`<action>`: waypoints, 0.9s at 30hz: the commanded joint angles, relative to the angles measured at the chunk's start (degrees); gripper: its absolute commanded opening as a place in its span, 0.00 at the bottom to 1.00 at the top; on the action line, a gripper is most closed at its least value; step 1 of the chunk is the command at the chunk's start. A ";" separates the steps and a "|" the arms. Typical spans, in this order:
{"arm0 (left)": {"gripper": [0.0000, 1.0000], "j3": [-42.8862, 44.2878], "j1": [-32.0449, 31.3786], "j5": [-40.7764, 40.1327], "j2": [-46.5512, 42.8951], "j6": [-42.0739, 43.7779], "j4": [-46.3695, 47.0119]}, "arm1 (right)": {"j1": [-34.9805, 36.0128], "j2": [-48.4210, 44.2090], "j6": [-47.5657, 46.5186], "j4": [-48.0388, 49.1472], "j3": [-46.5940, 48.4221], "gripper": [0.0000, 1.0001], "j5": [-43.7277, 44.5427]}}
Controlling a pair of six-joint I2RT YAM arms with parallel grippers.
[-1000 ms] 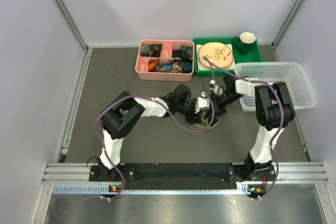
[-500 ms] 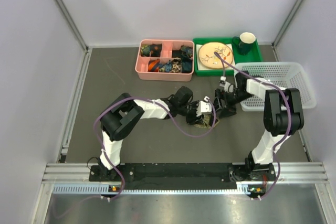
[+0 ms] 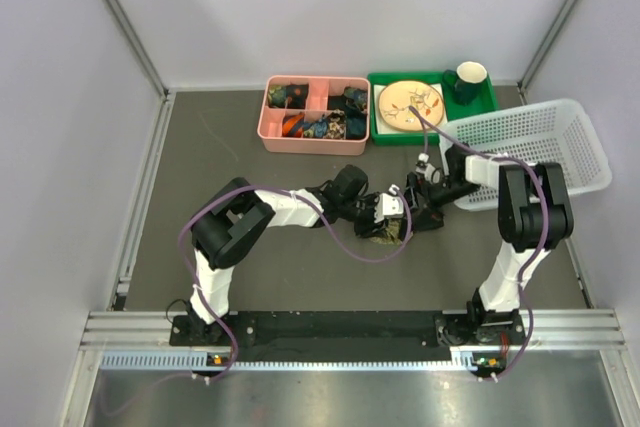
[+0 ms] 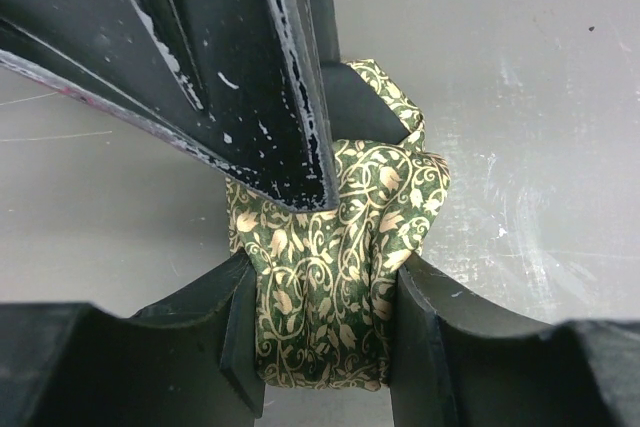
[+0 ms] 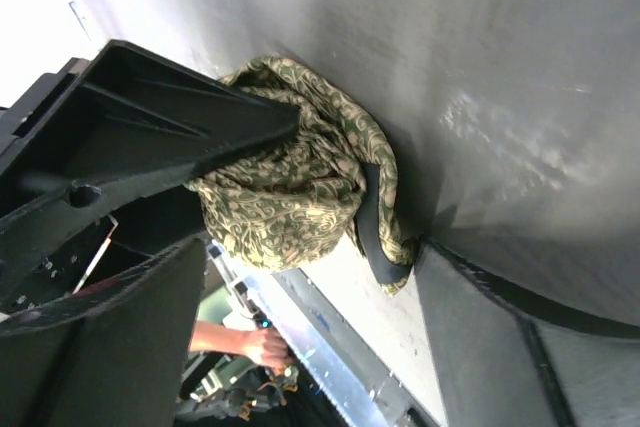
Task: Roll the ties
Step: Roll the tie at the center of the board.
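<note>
The tie (image 4: 330, 277) is a tight roll of green fabric with a tan leaf-and-vine print, lying on the grey table mid-scene (image 3: 385, 231). My left gripper (image 4: 325, 347) is shut on the tie roll, one finger pressed to each side, and comes in from the left (image 3: 383, 213). My right gripper (image 5: 310, 317) stands open, its jaws wide on either side of the roll (image 5: 290, 187). One right fingertip (image 5: 470, 297) touches the roll's loose dark-lined end. In the top view the right gripper (image 3: 415, 209) sits just right of the roll.
A white mesh basket (image 3: 540, 147) stands tilted against my right arm at the right. Behind are a pink compartment tray (image 3: 315, 114) of small items and a green tray (image 3: 485, 107) with a plate (image 3: 410, 104) and a dark green mug (image 3: 470, 79).
My right gripper has opened from shut and stays beside the roll. The right arm swung right and tipped the basket. The left gripper still holds the roll.
</note>
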 commanded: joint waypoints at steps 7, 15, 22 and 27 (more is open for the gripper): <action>0.00 -2.13 -0.56 -4.93 4.00 1.49 -12.95 | 1.20 -2.26 -2.47 7.02 -1.90 0.60 -6.54; 0.00 -1.61 -0.56 -5.10 4.35 1.49 -13.21 | 2.51 -1.65 -2.91 5.87 -3.39 0.68 -7.24; 0.00 -1.08 -0.56 -5.10 4.61 1.32 -13.21 | 2.60 -0.33 -2.21 6.13 -3.92 0.58 -7.24; 0.00 -1.08 -0.56 -5.10 4.53 1.40 -13.21 | 2.60 0.28 -2.03 6.48 -3.13 0.44 -4.96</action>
